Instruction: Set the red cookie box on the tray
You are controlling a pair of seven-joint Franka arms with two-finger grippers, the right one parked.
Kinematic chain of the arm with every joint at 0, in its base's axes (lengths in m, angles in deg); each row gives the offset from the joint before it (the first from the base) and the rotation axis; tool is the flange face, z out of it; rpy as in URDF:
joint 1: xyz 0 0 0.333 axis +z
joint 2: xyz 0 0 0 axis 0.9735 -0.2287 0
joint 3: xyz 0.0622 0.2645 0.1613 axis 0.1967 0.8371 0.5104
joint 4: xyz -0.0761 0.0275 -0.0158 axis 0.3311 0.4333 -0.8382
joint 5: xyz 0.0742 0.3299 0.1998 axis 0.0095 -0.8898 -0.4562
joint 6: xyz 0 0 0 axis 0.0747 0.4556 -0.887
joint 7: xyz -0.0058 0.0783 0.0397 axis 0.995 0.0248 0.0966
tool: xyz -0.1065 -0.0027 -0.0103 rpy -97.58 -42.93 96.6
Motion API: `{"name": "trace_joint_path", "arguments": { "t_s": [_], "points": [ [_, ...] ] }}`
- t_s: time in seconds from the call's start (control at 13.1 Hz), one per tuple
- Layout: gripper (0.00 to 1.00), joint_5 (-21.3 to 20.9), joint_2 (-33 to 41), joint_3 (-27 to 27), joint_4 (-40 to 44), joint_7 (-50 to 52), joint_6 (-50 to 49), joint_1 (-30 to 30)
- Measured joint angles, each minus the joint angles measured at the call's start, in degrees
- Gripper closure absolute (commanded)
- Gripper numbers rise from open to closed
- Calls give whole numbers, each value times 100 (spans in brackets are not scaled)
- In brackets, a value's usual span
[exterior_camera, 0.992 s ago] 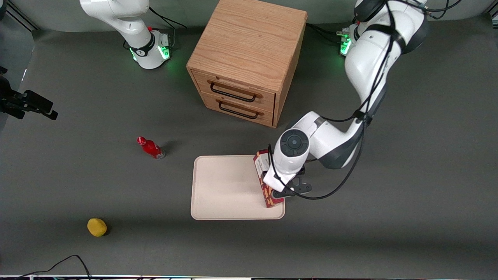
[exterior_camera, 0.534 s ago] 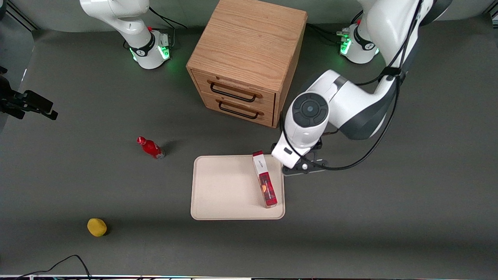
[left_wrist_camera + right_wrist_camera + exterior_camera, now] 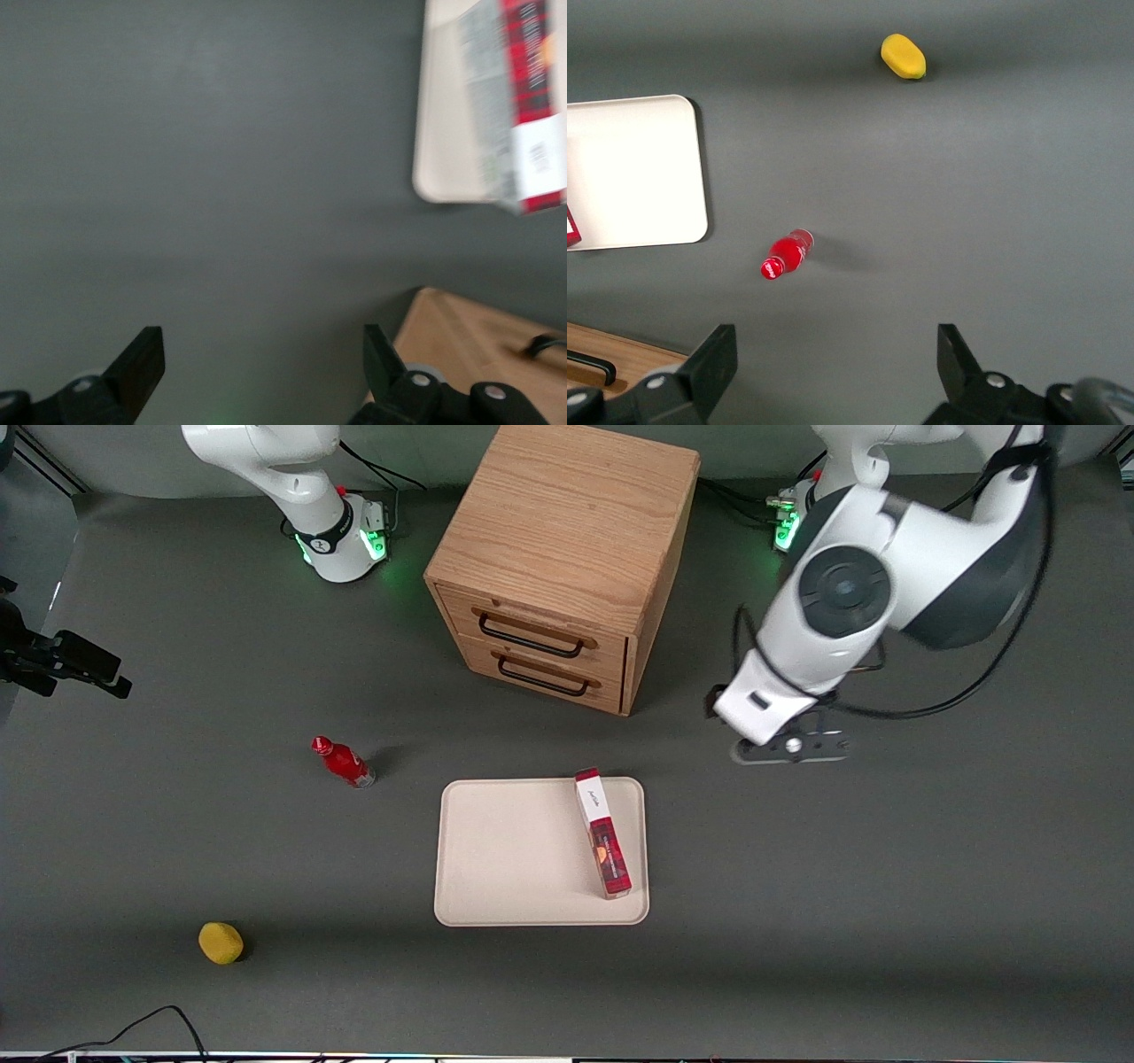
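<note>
- Front view shows the red cookie box (image 3: 603, 833) lying flat on the tray (image 3: 514, 859), along the tray's short edge toward the working arm's end of the bench (image 3: 930, 921), its white end panel at the tray's rim nearest the wooden drawer cabinet (image 3: 558, 567).
- A second ago the end effector (image 3: 788, 748) was down over the box; half a second ago it had lifted off beside the tray; now it hangs above bare bench, well apart from the tray and beside the cabinet, toward the working arm's end.
- The box has not shifted between the last two front pictures, so it rests on its own.
- In the left wrist view the end effector (image 3: 261, 367) has its two dark fingers spread wide with nothing between them: released and empty.
- My judgement: the placing is done, and what remains is only for the arm to pull clear.
- The box is a long slim carton, dark red plaid with cookie pictures; in the wrist view it (image 3: 518, 97) slightly overhangs the tray's (image 3: 443, 133) corner.
- The tray is cream-beige, flat, smooth, with rounded corners and a low rim.
- The bench surface is matte dark grey.
- The cabinet is light oak grain with two black drawer handles.
- A small red bottle (image 3: 344, 762) and a yellow rounded object (image 3: 221, 942) lie toward the parked arm's end, well apart from the tray.
</note>
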Motion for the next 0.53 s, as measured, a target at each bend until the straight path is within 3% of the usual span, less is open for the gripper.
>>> {"name": "trace_joint_path", "arguments": {
  "t_s": [0.23, 0.53],
  "points": [
    [0, 222, 1044, 857, -1059, -1343, 66, 20],
    [0, 390, 1910, 2172, -1552, -3080, 52, 57]
  ]
}}
